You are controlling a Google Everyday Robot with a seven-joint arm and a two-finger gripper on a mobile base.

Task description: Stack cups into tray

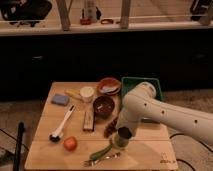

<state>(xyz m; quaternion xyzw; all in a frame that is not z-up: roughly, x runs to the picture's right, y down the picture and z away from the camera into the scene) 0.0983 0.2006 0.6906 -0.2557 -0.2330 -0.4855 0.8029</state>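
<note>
Dim, warm light falls from above. The claw (121, 131) hangs low over the worktop (50, 120). The white arm (165, 112) to its right shines brightest, and the cabinet front (100, 55) far behind it is nearly black.
</note>
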